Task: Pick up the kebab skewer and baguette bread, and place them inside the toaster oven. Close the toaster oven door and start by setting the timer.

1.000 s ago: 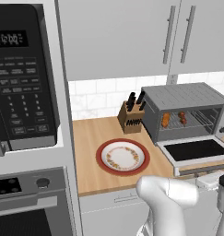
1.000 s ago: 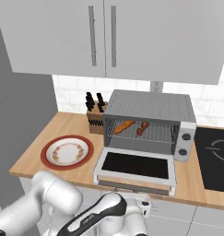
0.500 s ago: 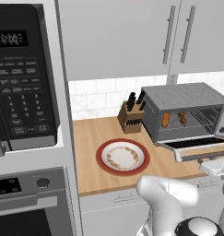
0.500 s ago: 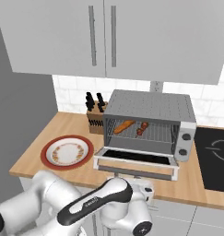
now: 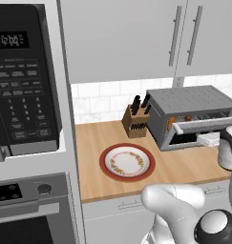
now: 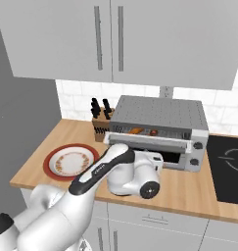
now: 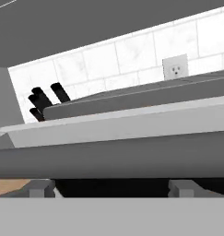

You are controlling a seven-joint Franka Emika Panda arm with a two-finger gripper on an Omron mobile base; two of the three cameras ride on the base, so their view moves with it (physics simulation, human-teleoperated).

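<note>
Toaster oven (image 6: pixel 159 115), boxy grey metal with a ribbed top, is sitting on the wooden tabletop (image 5: pixel 103 138); its silver-framed door (image 6: pixel 150 143) is standing nearly shut over the baguette bread (image 6: pixel 135 130). Pincer (image 7: pixel 111 184) is spreading wide beneath the door.

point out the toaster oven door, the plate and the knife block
toaster oven door (image 6: pixel 149 142): right base view, on its silver frame edge, part raised.
plate (image 5: pixel 127 162): left base view, on its patterned middle.
knife block (image 5: pixel 136 123): left base view, on its wooden front.
</note>
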